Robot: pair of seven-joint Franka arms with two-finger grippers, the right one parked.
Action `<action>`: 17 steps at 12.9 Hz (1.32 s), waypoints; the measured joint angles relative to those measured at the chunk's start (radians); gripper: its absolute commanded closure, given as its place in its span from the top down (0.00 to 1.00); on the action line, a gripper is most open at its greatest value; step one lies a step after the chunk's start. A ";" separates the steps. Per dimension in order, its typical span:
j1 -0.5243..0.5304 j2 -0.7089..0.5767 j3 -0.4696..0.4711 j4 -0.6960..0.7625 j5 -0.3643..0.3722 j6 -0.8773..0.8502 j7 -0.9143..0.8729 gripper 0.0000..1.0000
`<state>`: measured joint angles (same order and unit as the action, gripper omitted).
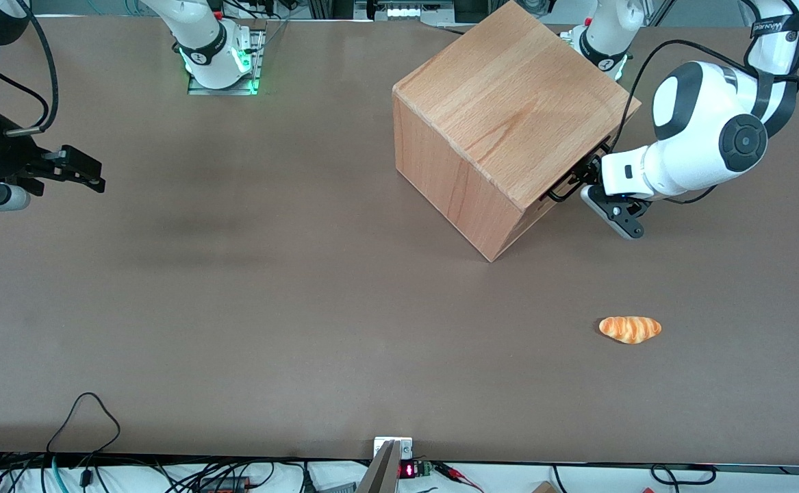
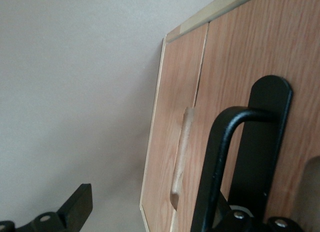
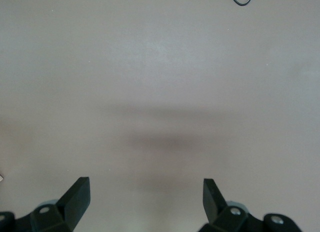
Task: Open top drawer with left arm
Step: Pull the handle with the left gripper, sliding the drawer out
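The wooden cube cabinet (image 1: 502,116) stands on the table toward the working arm's end, turned at an angle. The top drawer's flat wood front (image 2: 300,67) carries a thick black bar handle (image 2: 222,157), which also shows in the front view (image 1: 567,188). The drawer front sits flush or nearly flush with the cabinet. My left arm's gripper (image 1: 580,179) is right in front of the drawer, at the handle. In the left wrist view the gripper (image 2: 150,192) is open: one finger (image 2: 75,207) stands wide of the cabinet's edge, and the other is hidden by the handle.
A toy bread roll (image 1: 630,329) lies on the brown table (image 1: 269,274), nearer to the front camera than the cabinet. A second wood panel with a carved finger notch (image 2: 181,157) adjoins the drawer front. Cables run along the table's front edge.
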<state>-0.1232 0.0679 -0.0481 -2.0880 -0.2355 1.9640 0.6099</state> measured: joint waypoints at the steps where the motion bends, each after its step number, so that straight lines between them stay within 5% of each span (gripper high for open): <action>1: 0.000 0.000 -0.001 -0.001 -0.001 0.009 0.022 1.00; 6: -0.001 0.000 0.017 -0.005 -0.009 0.042 0.051 1.00; 17: 0.003 0.135 0.265 0.153 -0.025 0.309 0.063 1.00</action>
<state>-0.1204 0.2026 0.2171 -1.9345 -0.2609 2.2734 0.6729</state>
